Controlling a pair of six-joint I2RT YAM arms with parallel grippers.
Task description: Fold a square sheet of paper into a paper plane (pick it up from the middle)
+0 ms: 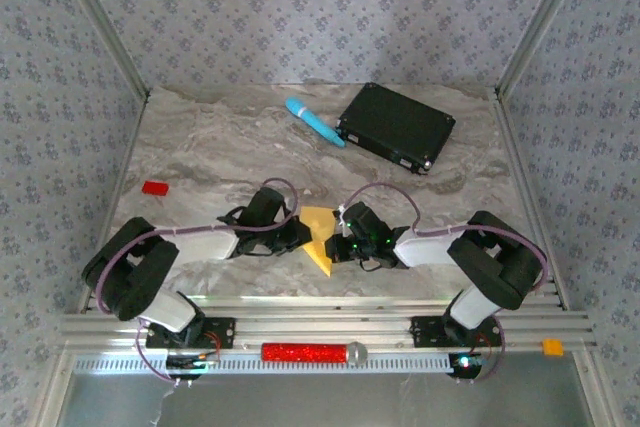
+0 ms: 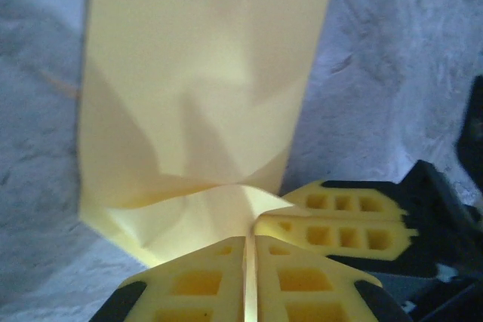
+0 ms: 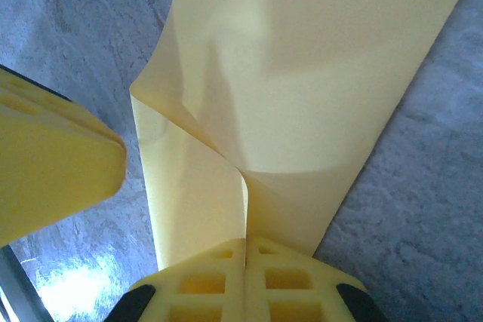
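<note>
The left gripper (image 2: 249, 280) has its yellow fingers (image 2: 195, 284) slightly open around an edge of the sheet of paper (image 2: 196, 73), with a fold of it bulging just beyond the tips. The right gripper (image 3: 245, 280) pinches the same sheet tightly from the opposite side. The creased yellow sheet sits between the two wrists, at the middle of the marble table's (image 1: 200, 137) near part. Each arm lies low, elbow bent out to its own side, forearm reaching inward toward the other.

black box (image 1: 396, 127), blue cylinder (image 1: 314, 121), red block (image 1: 154, 187)
</note>
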